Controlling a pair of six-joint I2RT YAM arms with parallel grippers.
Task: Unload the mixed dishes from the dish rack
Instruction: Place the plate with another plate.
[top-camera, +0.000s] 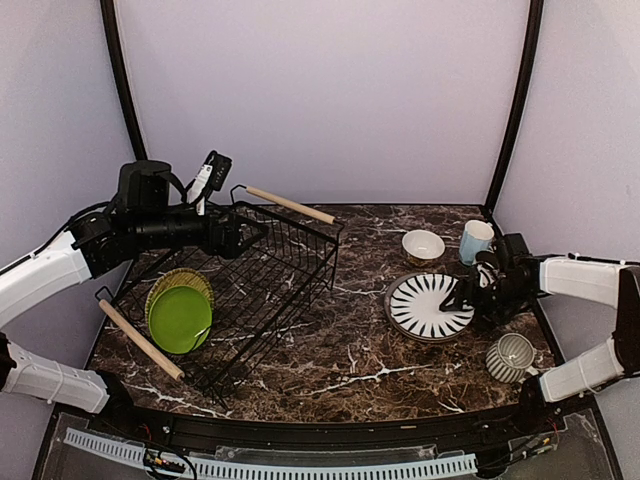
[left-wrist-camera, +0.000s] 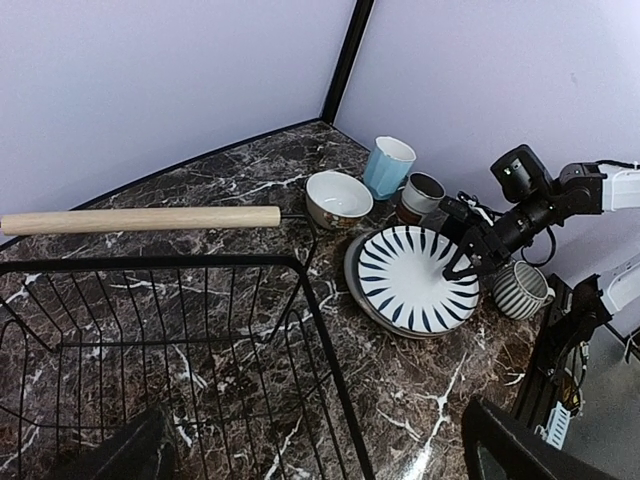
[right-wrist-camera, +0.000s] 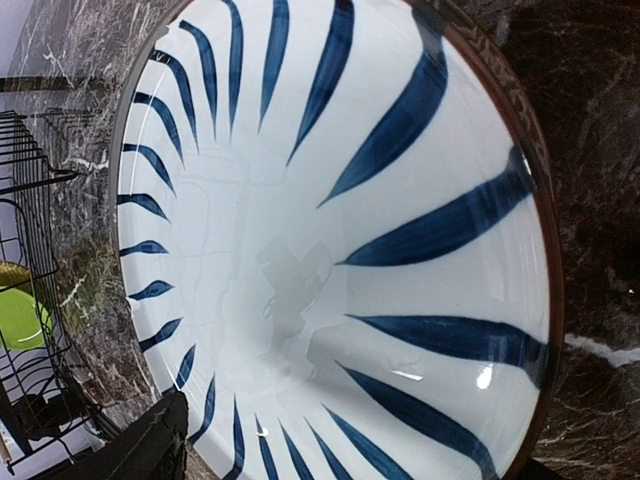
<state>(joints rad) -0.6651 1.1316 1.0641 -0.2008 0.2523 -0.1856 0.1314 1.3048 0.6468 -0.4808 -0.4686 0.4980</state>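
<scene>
The dish rack (top-camera: 285, 268) sits at the left with the lime green plate (top-camera: 180, 320) and the olive-yellow plate (top-camera: 182, 281) standing at its near-left end. My left gripper (top-camera: 250, 236) hovers open over the rack's far end, its rim (left-wrist-camera: 322, 345) running between the fingers (left-wrist-camera: 510, 448). The striped plate (top-camera: 425, 305) lies flat on the table at the right. My right gripper (top-camera: 457, 297) is open just above the plate's right edge, and the plate (right-wrist-camera: 330, 230) fills the right wrist view. Nothing is held.
Behind the striped plate stand a cream bowl (top-camera: 423, 245), a light blue cup (top-camera: 476, 240) and a dark mug (top-camera: 487, 268). A striped mug (top-camera: 512, 355) sits near the right arm's base. Both wooden handles (top-camera: 290, 205) stick out past the rack's ends.
</scene>
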